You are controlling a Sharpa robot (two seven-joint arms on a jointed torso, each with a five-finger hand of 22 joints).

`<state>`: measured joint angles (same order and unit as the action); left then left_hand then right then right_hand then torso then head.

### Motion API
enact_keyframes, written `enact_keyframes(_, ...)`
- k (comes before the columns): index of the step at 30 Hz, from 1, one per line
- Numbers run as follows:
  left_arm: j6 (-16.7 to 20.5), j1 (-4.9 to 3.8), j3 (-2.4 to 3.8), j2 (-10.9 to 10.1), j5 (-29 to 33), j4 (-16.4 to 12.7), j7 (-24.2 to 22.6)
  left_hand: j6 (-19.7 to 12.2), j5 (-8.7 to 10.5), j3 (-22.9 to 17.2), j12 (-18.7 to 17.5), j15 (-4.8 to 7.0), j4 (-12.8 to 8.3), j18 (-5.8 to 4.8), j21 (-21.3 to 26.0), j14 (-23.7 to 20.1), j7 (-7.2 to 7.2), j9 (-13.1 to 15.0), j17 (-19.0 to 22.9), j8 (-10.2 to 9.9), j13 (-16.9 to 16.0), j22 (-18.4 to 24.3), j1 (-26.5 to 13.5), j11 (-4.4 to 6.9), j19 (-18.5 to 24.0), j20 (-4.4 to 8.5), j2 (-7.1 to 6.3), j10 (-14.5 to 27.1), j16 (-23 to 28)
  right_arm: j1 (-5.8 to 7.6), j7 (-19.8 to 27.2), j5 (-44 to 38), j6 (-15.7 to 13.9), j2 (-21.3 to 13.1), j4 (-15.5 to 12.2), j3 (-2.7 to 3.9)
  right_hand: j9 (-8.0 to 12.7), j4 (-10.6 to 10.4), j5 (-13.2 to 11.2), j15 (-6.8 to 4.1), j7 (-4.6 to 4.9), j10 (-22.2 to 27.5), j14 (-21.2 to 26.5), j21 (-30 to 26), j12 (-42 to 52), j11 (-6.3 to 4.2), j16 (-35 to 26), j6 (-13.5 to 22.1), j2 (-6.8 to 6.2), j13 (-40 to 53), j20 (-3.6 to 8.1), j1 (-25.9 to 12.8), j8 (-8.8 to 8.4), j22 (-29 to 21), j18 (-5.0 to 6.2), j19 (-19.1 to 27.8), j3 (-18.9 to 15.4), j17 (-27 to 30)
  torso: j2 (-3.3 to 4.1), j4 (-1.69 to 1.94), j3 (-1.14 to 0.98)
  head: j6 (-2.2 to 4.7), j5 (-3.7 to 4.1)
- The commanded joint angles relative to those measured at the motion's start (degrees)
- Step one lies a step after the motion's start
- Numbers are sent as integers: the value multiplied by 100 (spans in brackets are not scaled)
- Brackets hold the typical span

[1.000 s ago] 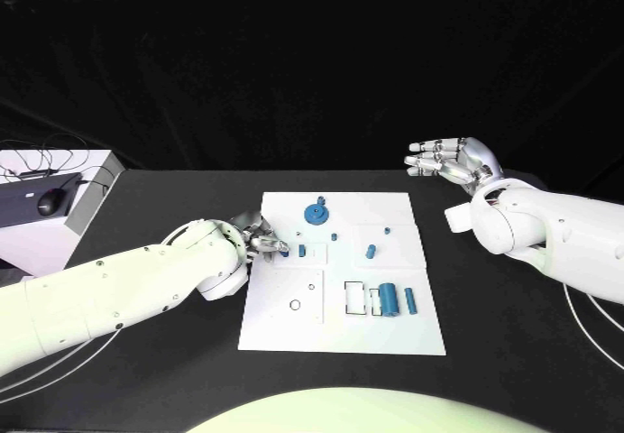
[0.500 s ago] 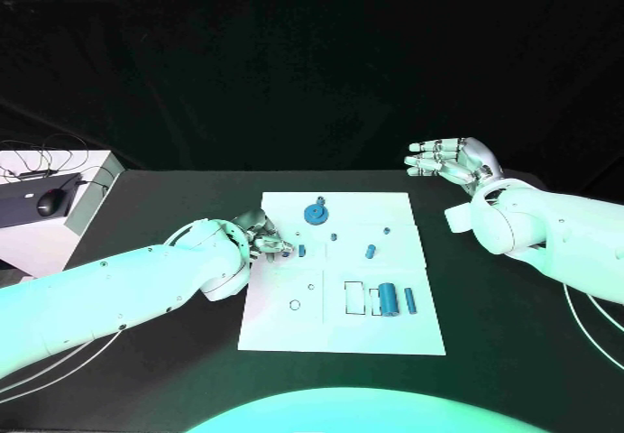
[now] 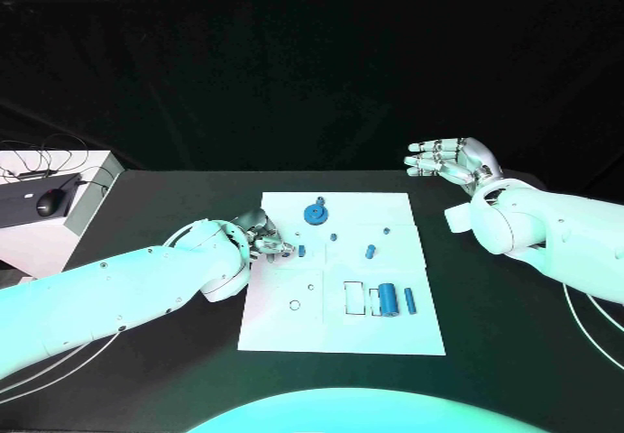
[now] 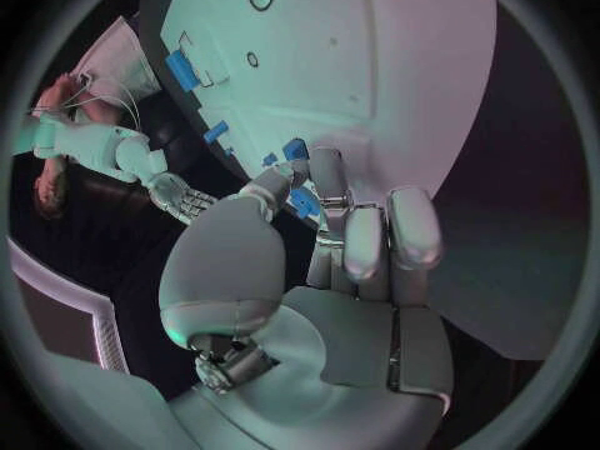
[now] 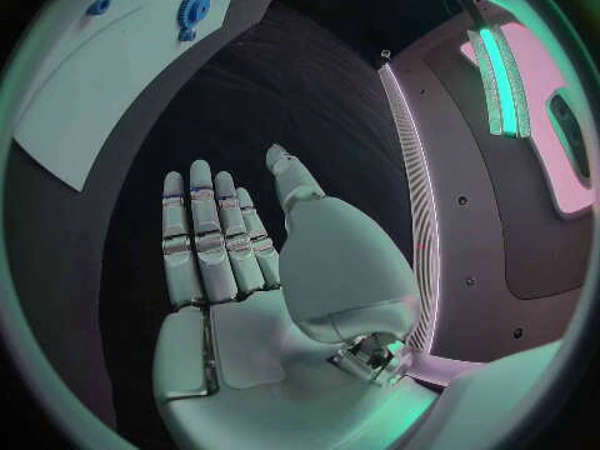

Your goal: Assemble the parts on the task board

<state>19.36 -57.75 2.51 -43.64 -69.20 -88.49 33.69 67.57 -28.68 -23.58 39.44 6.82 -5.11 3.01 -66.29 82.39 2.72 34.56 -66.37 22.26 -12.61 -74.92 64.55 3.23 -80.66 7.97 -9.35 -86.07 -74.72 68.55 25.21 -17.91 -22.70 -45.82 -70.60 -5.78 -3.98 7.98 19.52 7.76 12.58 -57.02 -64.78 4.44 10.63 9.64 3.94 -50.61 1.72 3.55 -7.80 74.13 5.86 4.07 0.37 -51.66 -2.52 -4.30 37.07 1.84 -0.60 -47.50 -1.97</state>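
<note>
Roughly midway, by my judgement: left hand fingers pinch a small blue part at the board; right hand spread, holding nothing; cylinders loose.

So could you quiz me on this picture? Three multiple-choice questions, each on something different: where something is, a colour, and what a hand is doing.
1. Where does the blue gear lie on the task board?
A. near the far edge
B. at the near edge
C. off the board

2. What colour is the table?
A. white
B. black
C. red

3. What is the right hand doing?
A. holding a gear
B. pressing on the board
C. held open, holding nothing

Answers: 1 A, the gear sits by the board's far edge; 2 B, the surface around the board is black; 3 C, the right wrist view shows its fingers straight and empty.
</note>
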Motion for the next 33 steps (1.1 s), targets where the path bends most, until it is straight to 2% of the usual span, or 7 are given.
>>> enact_keyframes(1, -234, 51, -38, -4, -59, -1, 77, 585, -17, -151, 39, 31, -67, -73, -11, 9, -567, 50, 6, 2, 41, -133, 170, 238, -26, 20, 96, -73, -22, 1, 44, -25, 55, -2, -3, 3, 3, -11, 21, -2, 31, -5, 16, -12, -13, -9, -23, -3, 31, -9, -8, -28, -26, 0, -37, 49, 25, 8, 2, 4, 2, -11, -4)
enact_keyframes(16, -216, 54, -36, -110, -213, -48, 102, 545, -8, -410, 47, 29, -169, -76, -34, 7, -564, 133, 15, 74, 126, -150, 89, 242, -31, 18, 106, -75, -27, 1, 48, -26, 51, -4, -2, 3, 3, -11, 21, -2, 31, -5, 16, -12, -13, -9, -23, -3, 31, -9, -8, -28, -26, 0, -37, 49, 25, 8, 3, 1, -1, -21, -7)
enact_keyframes(33, -162, 55, -36, -110, -215, -51, 54, 539, -2, -425, 46, 29, -178, -75, -28, 5, -564, 141, 25, 79, 131, -147, 80, 241, -28, 18, 115, -73, -23, 1, 48, -27, 55, -7, 4, 3, 3, -17, 23, -1, 30, -4, 19, -12, -11, -8, -23, -5, 28, -9, -9, -37, -26, 0, -37, 53, 19, 7, 0, -3, -4, -23, -6)
